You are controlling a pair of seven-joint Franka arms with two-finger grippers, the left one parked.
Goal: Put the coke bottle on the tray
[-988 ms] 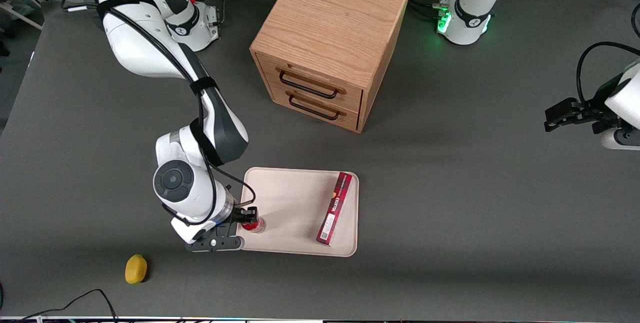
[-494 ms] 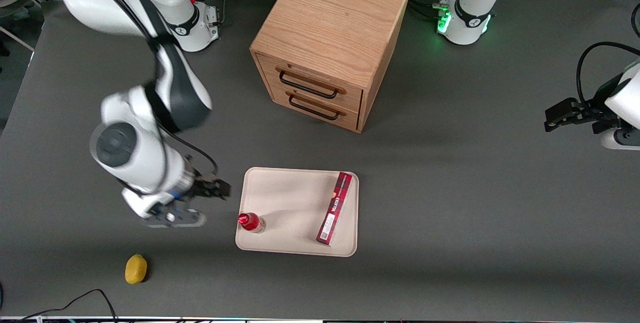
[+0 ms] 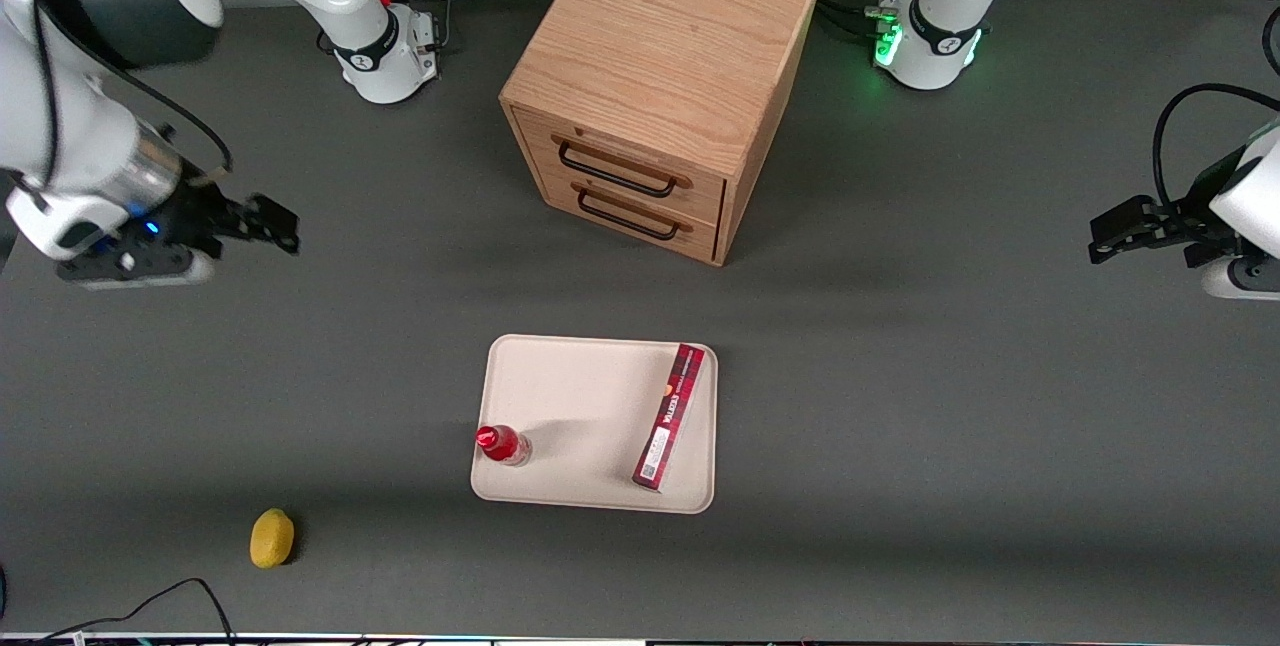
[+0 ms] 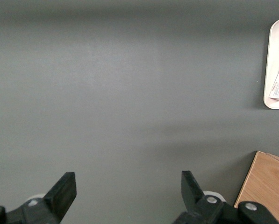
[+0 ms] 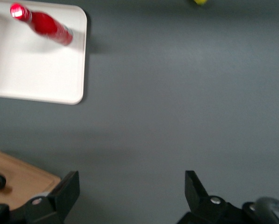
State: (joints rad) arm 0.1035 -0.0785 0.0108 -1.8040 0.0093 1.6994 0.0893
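The small red coke bottle [image 3: 502, 445] stands upright on the cream tray [image 3: 580, 396], near the tray's corner nearest the front camera at the working arm's end. It also shows in the right wrist view [image 5: 45, 24] on the tray [image 5: 32, 70]. My right gripper [image 3: 270, 224] is open and empty, raised well away from the tray toward the working arm's end of the table. In the right wrist view the gripper [image 5: 130, 191] hangs over bare grey table.
A long red box [image 3: 670, 416] lies on the tray. A wooden drawer cabinet [image 3: 655, 76] stands farther from the front camera than the tray. A yellow lemon [image 3: 271, 537] lies near the table's front edge.
My gripper let go of the bottle, which stays upright on the tray. The arm then rose and pulled far back toward its own end of the table.
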